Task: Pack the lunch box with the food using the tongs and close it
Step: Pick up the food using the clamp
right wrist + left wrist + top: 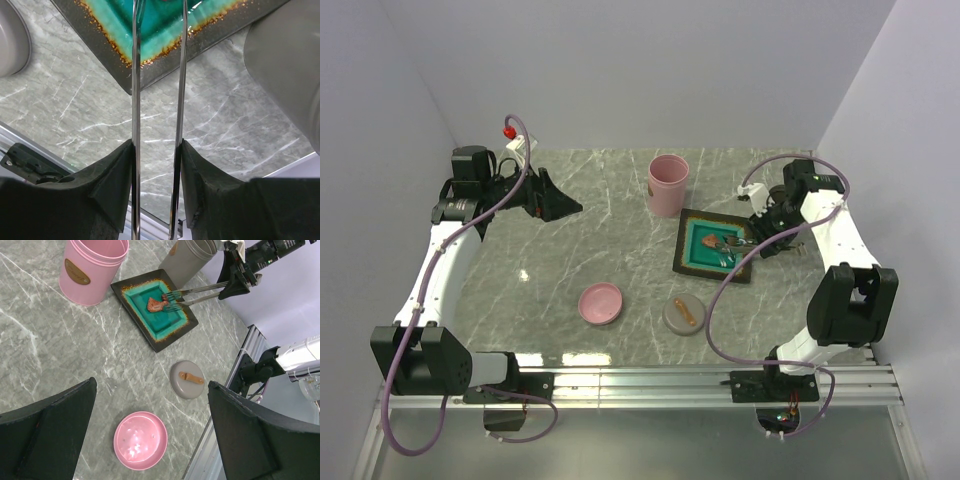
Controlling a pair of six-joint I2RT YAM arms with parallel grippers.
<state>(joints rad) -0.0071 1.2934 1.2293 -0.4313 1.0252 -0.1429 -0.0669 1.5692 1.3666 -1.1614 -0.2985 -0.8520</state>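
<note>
We are looking at a robotics lab cell: plain pale walls (620, 70) box in a marble-patterned desk (610, 225). Two cabled robot arms (438, 262) (835, 235) stand bolted to an aluminium rail (650, 379) along its near edge.

**Top view:** bright, even, diffuse light fell from above, and shadows were soft. The tabletop (570, 235) carried a small glare spot at left and a pale reflected band along its near edge.

**Left wrist view:** sharp, with speckled highlights in the pink bowl (140, 440). The left hand (152, 385) showed as dark, detail-poor masses.

**Right wrist view:** the tongs (135, 100) gleamed. The right hand (156, 150) was dark, and the grey can (287, 70) was out of focus.
</note>
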